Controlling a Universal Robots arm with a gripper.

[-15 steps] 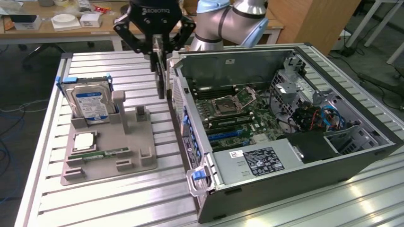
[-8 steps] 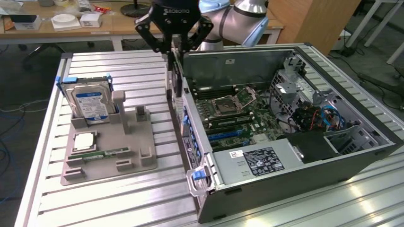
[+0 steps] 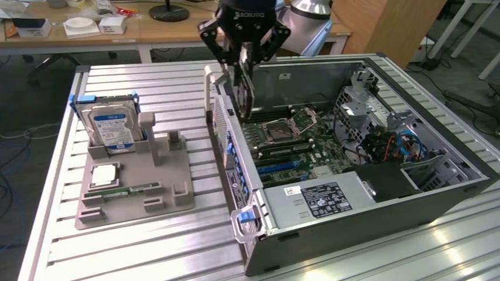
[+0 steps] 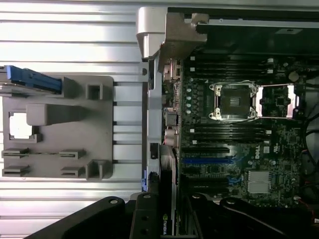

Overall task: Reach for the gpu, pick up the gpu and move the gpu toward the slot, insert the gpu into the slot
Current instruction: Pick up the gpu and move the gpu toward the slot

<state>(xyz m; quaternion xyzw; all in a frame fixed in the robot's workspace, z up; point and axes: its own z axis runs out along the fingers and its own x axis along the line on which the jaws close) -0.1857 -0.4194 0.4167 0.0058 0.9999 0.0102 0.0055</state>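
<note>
My gripper [image 3: 243,58] is shut on the gpu [image 3: 247,88], a thin dark card hanging on edge above the open computer case [image 3: 343,222], near its rear wall. In the wrist view the gpu [image 4: 167,184] shows edge-on with its pale bracket end, held in the gripper [image 4: 167,224] above the motherboard [image 4: 239,149]. The blue expansion slot [image 4: 209,161] lies just beside the card's line. From outside, that slot [image 3: 281,167] sits lower on the board, nearer the front than the card.
A grey holder tray [image 3: 137,181] in the exterior view's left carries a blue-labelled hard drive [image 3: 112,127], a processor chip [image 3: 104,174] and a green memory stick [image 3: 129,190]. The CPU socket [image 3: 279,130] and the case's rear wall [image 3: 226,134] lie close under the card.
</note>
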